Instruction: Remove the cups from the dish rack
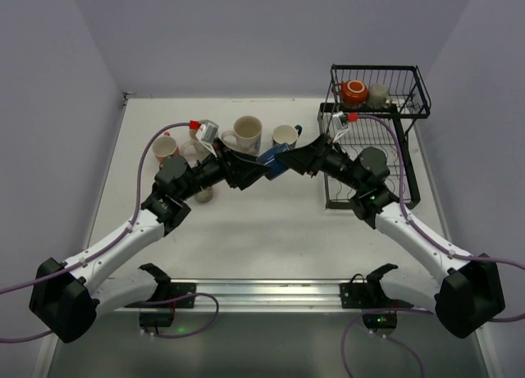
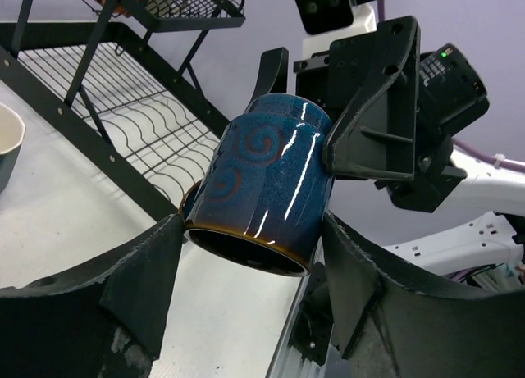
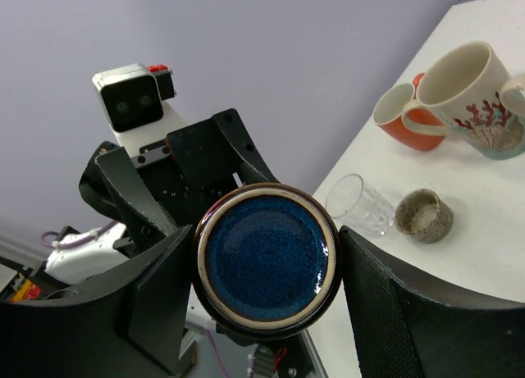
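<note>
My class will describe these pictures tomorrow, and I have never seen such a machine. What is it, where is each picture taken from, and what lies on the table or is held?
Two robot arms are bolted to a table. One picture looks down from above; the others come from a camera on each wrist. The right gripper grips a blue mug; the left gripper flanks it with its fingers. On the table stand a patterned mug, an orange mug and a clear glass. The black dish rack holds an orange cup and a pale cup.
</note>
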You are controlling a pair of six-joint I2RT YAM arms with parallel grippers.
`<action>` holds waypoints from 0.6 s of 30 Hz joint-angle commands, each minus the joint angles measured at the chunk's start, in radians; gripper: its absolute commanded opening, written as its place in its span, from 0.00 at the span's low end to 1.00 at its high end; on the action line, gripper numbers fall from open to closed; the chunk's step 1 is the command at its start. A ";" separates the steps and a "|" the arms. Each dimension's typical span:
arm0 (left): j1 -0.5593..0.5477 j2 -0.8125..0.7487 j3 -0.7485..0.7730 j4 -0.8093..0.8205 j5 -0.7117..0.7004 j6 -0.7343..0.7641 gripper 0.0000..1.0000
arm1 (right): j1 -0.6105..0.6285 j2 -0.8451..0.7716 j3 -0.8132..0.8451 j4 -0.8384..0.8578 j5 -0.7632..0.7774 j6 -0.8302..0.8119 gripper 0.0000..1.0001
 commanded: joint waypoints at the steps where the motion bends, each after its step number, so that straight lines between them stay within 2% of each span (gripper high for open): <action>1: 0.002 0.012 -0.008 0.126 0.031 -0.052 0.67 | 0.033 0.048 -0.008 0.234 -0.031 0.102 0.37; 5: -0.001 0.025 -0.020 0.159 0.051 -0.069 0.50 | 0.061 0.124 -0.017 0.323 -0.035 0.176 0.37; 10: -0.004 0.035 -0.040 0.167 0.074 -0.085 0.49 | 0.067 0.150 -0.031 0.364 0.000 0.190 0.37; 12: -0.004 0.022 -0.043 0.099 0.057 -0.055 0.49 | 0.067 0.125 -0.031 0.339 0.018 0.167 0.37; 14: -0.004 -0.009 -0.036 0.036 0.003 -0.021 0.54 | 0.068 0.104 -0.024 0.308 0.043 0.130 0.37; 15: -0.004 -0.023 -0.031 -0.035 -0.020 0.011 0.65 | 0.067 0.093 -0.023 0.283 0.049 0.121 0.37; 17: -0.004 -0.049 -0.008 -0.118 -0.104 0.043 0.77 | 0.067 0.070 -0.020 0.259 0.063 0.098 0.37; 18: -0.004 -0.076 -0.003 -0.173 -0.129 0.068 0.86 | 0.067 0.064 -0.019 0.239 0.069 0.093 0.36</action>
